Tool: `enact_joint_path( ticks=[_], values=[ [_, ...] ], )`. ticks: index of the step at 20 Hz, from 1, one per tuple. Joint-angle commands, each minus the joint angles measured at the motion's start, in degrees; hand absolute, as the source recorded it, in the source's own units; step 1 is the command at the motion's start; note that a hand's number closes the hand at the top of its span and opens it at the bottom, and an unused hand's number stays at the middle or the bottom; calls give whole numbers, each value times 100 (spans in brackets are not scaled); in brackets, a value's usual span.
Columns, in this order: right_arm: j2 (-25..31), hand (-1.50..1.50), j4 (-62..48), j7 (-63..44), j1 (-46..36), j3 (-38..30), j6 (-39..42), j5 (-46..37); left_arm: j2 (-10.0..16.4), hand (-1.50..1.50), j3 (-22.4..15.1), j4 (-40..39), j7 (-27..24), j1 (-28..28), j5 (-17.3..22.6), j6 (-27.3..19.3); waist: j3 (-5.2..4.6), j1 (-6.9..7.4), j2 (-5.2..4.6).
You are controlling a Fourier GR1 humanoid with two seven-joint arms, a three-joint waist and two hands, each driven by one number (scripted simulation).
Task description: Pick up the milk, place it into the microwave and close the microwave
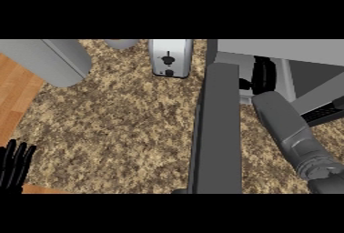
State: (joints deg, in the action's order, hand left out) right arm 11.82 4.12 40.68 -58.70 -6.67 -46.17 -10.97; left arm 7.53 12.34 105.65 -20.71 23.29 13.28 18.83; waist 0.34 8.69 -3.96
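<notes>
My right hand (264,75) is inside the microwave (282,46) at the far right of the desk (121,127); I cannot tell its grasp, and the milk is hidden. The microwave door (218,136) stands open. My left hand (15,166) rests released, near left.

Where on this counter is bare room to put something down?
The middle of the counter is bare, between the toaster, the grey object, the left hand and the open microwave door. Right of the door it is crowded: the right forearm fills it.
</notes>
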Motion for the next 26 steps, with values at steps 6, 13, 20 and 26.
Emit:
enact_joint_path(
  ticks=[6,13,20,26],
  values=[
    [-132,-150,-72,-10,-87,100,13,-135,13,-150,12,-214,-33,-209,-77,-30,-4,-74,42],
    [-177,-150,-51,-80,-167,68,186,-121,30,-150,38,-370,-139,-158,-106,50,-10,-152,104],
    [-81,-150,102,256,160,-142,518,68,-75,-150,42,-121,-227,-46,-216,-75,-2,-239,141],
    [117,-150,151,504,322,-262,1275,180,-153,-150,-11,114,-160,195,-167,-27,-5,-364,199]
  ],
)
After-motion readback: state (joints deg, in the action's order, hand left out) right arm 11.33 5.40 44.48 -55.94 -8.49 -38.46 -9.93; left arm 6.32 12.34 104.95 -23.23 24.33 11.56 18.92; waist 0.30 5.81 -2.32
